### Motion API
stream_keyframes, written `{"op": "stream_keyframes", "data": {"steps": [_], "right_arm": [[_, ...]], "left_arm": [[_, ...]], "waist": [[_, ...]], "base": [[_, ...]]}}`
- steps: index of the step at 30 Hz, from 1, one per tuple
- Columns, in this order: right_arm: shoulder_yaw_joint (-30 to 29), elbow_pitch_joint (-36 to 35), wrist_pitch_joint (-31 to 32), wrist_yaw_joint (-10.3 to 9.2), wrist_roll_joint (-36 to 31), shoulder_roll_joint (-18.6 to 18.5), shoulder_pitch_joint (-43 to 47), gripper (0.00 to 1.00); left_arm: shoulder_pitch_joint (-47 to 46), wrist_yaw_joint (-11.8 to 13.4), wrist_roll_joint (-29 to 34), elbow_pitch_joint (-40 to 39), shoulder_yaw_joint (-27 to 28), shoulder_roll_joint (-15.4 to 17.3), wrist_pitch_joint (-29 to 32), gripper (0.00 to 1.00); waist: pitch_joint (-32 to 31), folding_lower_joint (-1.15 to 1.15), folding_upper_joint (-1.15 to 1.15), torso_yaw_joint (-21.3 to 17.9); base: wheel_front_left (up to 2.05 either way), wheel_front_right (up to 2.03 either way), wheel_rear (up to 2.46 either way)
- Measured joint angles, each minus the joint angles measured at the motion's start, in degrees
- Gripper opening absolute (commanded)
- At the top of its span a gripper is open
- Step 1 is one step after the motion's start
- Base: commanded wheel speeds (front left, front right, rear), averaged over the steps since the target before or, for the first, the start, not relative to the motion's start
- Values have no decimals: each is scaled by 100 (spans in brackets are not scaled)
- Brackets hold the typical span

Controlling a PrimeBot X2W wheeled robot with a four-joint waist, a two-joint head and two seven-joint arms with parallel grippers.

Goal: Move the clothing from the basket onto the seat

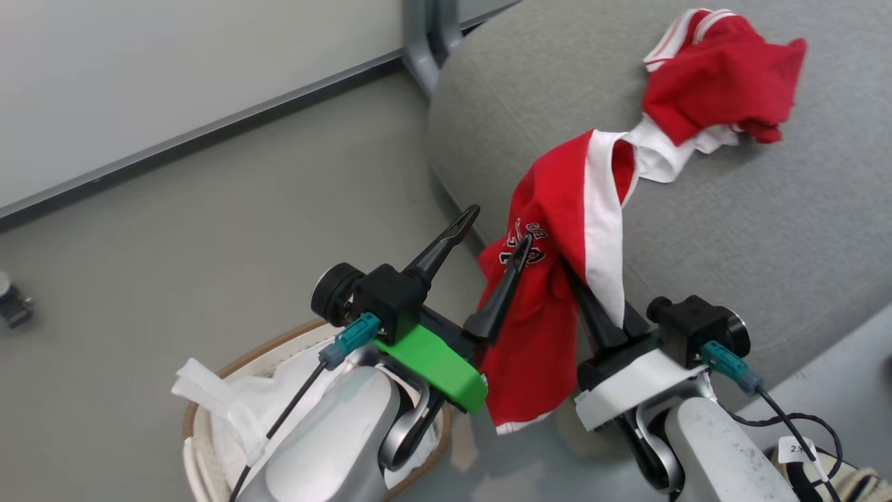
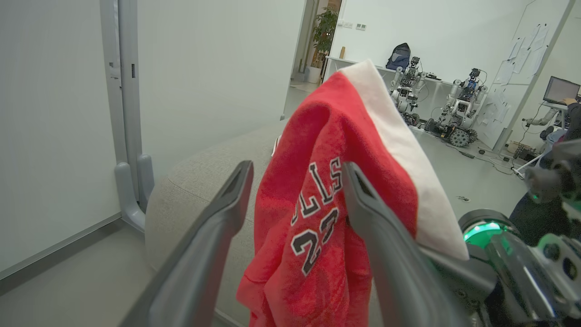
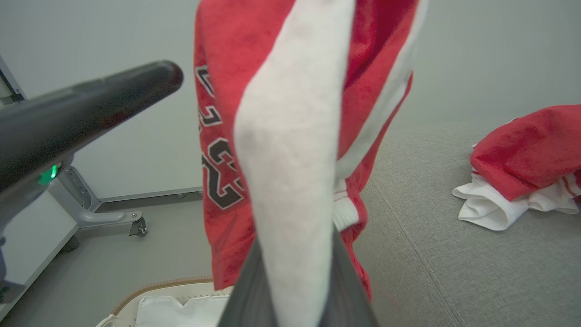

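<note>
my right claw pinches the red jersey, left claw open beside it; if i release here, the hanging tail may slide off the seat edge.

A grey partition post was noted against the white wall. Beyond, a potted plant, a dark backpack, two parked robots and an open laptop were observed.
</note>
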Motion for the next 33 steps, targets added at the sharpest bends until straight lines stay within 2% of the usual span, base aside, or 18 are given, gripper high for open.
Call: {"op": "stream_keyframes", "data": {"steps": [8,13,17,26,33], "right_arm": [[-190,-7,0,0,-109,-3,-12,0],[-271,4,0,0,-225,-185,-273,0],[-397,7,0,0,-298,-617,-839,0],[-615,305,0,0,-505,-1922,-2652,0],[-850,859,-1,0,-724,-2581,-3908,0]], "left_arm": [[66,-1,23,70,19,53,0,100],[65,-1,33,91,24,76,0,100],[55,-1,40,169,-1,163,1,100],[-91,-1,56,322,-44,371,1,100],[-253,-1,100,420,-56,536,1,100]], "waist": [[105,0,0,-565],[242,0,0,-699],[391,0,0,-700],[830,0,0,-550],[1246,0,0,-375]], "base": [[0,0,0],[0,0,0],[0,0,0],[0,0,0],[0,0,0]]}}
